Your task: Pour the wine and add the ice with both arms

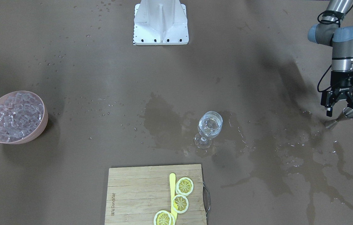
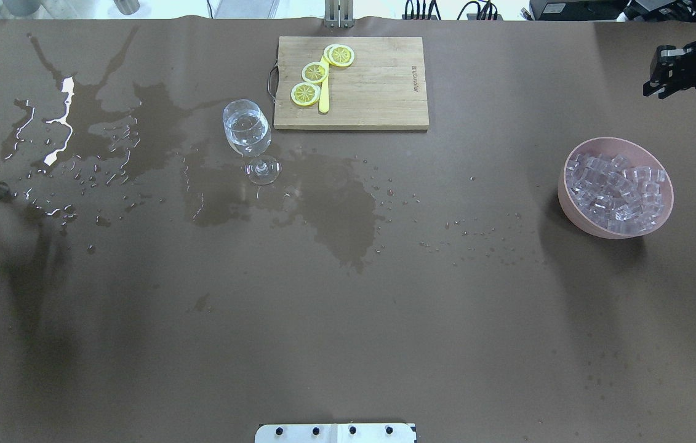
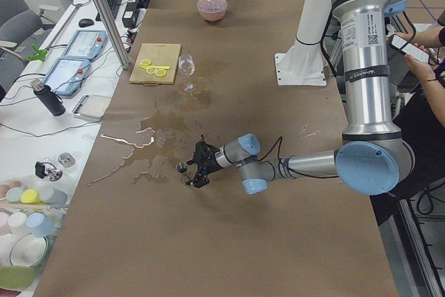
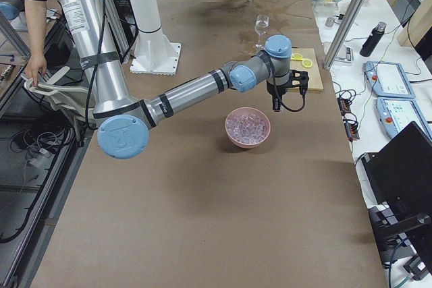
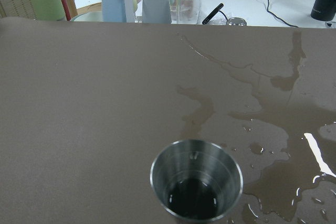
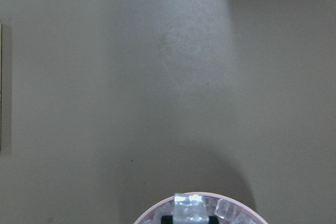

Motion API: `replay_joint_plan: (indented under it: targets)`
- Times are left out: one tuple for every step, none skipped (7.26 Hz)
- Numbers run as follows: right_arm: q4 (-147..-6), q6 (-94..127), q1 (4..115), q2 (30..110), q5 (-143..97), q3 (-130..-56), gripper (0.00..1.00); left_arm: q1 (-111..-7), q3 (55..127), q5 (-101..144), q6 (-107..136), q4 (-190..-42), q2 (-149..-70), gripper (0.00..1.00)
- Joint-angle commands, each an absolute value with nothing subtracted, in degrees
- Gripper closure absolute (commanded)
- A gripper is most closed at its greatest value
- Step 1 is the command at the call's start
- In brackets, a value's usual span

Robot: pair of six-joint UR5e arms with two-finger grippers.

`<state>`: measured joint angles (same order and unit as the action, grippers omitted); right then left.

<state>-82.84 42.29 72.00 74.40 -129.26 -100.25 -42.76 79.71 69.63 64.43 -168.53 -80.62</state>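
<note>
A wine glass stands upright mid-table with clear wine in its bowl. Near the table's end, my left gripper is open, its fingers spread just above the tabletop. A small metal jigger sits right at its fingertips, and the left wrist view shows a little dark liquid in the jigger. The ice fills a pink bowl at the other end. My right gripper hovers beyond that bowl and holds an ice cube. Its wrist view catches the cube and the bowl's rim.
Spilled liquid spreads in puddles around the glass and towards the jigger. A wooden cutting board with lemon slices and a yellow stick lies at the edge across from the person. The white base block stands opposite. A person is beside the table.
</note>
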Motion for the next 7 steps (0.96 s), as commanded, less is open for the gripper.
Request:
replay_joint_plan:
  targets:
    - [-83.0, 42.2, 72.8, 75.3, -129.5, -102.4, 1.0, -42.1, 79.1, 65.6, 66.9, -170.2, -80.9, 0.06]
    - [-83.5, 42.2, 73.5, 75.6, -129.6, -103.6, 1.0, -41.6, 78.8, 64.2, 69.6, -170.1, -81.0, 0.06]
    - [-84.0, 42.2, 73.5, 76.4, -129.2, -105.0, 1.0, -41.3, 77.7, 63.3, 69.8, -170.2, -81.9, 0.07]
    - [-84.1, 41.3, 73.5, 77.2, -128.9, -105.6, 1.0, -41.3, 76.0, 63.3, 69.8, -170.9, -83.0, 0.07]
    - [-84.3, 39.9, 73.4, 77.3, -128.8, -105.6, 1.0, -41.3, 75.1, 63.2, 69.8, -172.0, -83.0, 0.07]
    - [-84.3, 40.0, 73.4, 77.3, -129.0, -105.6, 1.0, -41.2, 74.9, 63.2, 69.8, -171.9, -83.2, 0.09]
    - [-84.5, 40.0, 73.4, 77.3, -128.8, -105.3, 1.0, -41.2, 74.0, 63.1, 69.8, -171.9, -83.9, 0.11]
